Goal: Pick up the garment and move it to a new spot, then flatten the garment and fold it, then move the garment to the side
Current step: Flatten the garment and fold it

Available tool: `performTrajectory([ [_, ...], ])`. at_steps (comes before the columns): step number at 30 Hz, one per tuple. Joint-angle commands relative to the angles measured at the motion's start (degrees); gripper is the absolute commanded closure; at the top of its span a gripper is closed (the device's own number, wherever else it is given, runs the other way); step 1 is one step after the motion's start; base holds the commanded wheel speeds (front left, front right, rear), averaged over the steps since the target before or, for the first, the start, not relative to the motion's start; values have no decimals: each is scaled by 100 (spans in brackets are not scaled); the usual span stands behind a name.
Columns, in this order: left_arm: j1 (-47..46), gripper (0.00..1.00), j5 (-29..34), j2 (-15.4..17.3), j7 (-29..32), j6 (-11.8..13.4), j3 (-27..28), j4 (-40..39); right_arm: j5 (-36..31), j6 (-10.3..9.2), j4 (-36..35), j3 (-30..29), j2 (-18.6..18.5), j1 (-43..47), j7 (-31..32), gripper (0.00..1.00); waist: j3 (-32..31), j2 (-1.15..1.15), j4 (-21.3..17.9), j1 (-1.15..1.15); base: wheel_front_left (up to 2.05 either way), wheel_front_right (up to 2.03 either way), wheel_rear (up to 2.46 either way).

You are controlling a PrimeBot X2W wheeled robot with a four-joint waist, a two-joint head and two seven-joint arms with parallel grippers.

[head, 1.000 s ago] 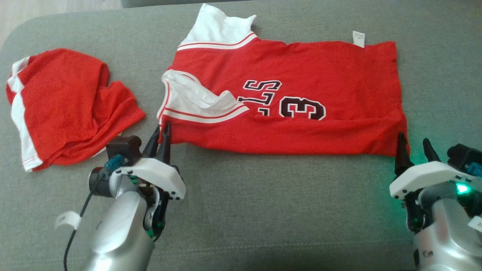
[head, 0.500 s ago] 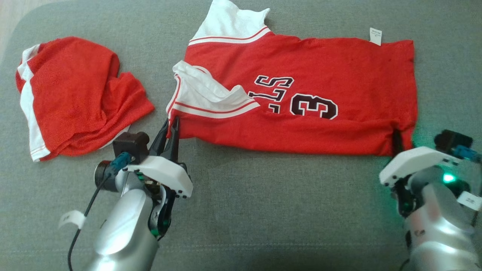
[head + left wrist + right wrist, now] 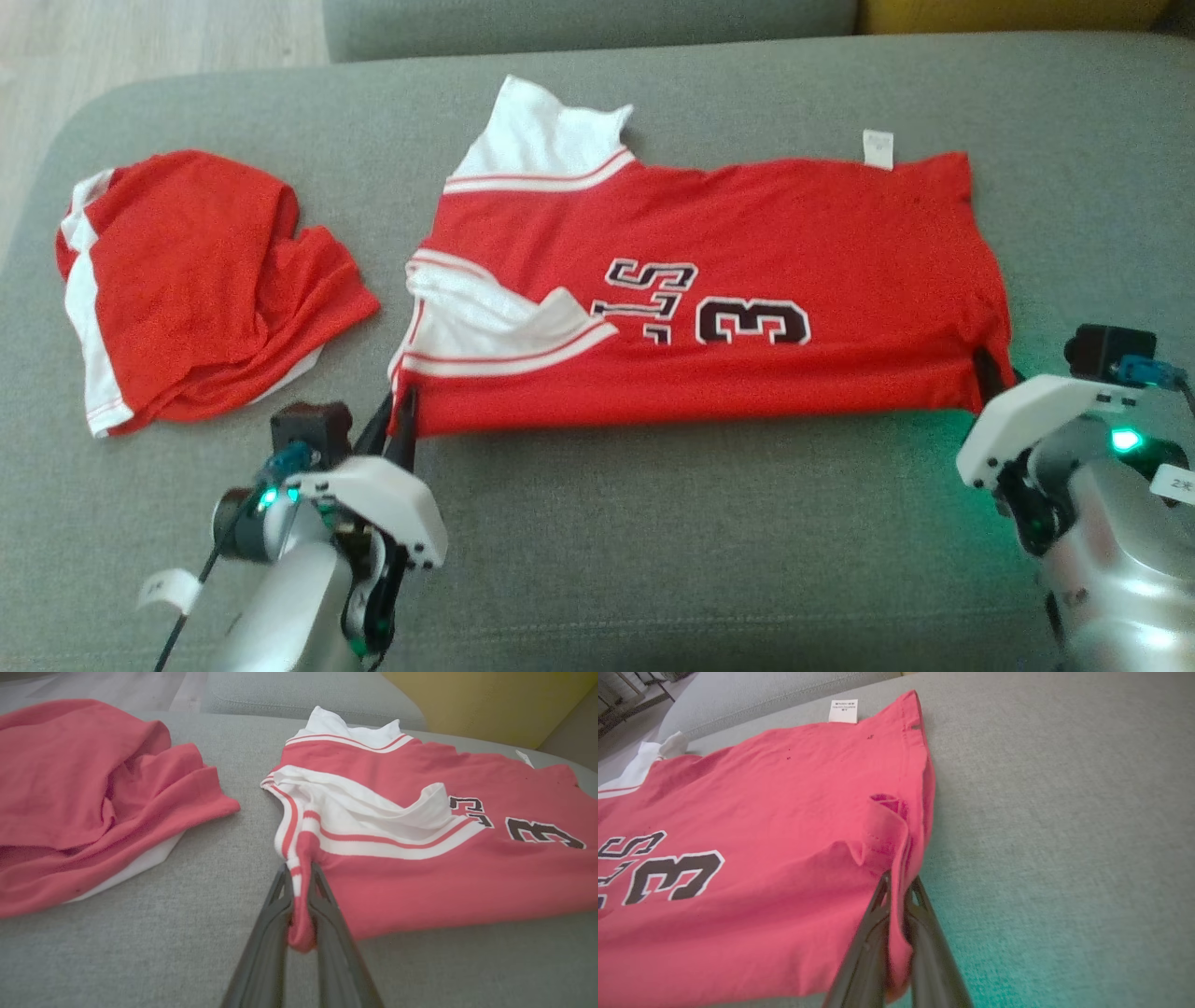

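A red jersey with white sleeves and a black "3" lies spread across the grey couch seat, folded lengthwise. My left gripper is shut on its near left corner, by the white striped sleeve; in the left wrist view the jersey cloth is pinched between the left gripper fingers. My right gripper is shut on the near right hem corner; the right wrist view shows the jersey bunched in the right gripper and its near edge lifted off the seat.
A second red and white garment lies crumpled at the left of the seat, about a hand's width from the jersey. A white label sticks out at the jersey's far edge. The couch back runs behind; bare cushion lies in front.
The right gripper went from open beside the hem to shut on it. Both grippers now hold the near edge slightly raised. The camera has shifted, so the whole scene sits lower in view.
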Motion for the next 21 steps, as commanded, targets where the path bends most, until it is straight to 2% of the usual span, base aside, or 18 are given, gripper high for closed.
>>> performTrajectory([
  [1, -63, 100, -60, 201, 35, -29, 184, -149, 127, 42, -231, 204, -192, 47, 111, 100, -75, 0, 0, 0, 0, 0, 0],
  [6, 243, 100, -140, 298, 373, -157, 59, -288, 591, 42, -628, 650, -639, 390, 704, 100, -229, 0, 44, 0, 0, 0, 0],
  [12, 636, 100, -232, 415, 631, -161, 12, -626, 1010, 42, -1156, 935, -1047, 816, 1277, 100, -385, 0, 46, 0, 0, 0, 0],
  [17, 970, 100, -291, 525, 988, -145, -83, -958, 1304, 42, -1657, 907, -1375, 1269, 1787, 100, -543, 0, 58, 0, 0, 0, 0],
  [21, 1145, 100, -354, 581, 1217, -116, -119, -1177, 1411, 42, -2009, 810, -1431, 1565, 2101, 100, -599, 0, 26, 0, 0, 0, 0],
])
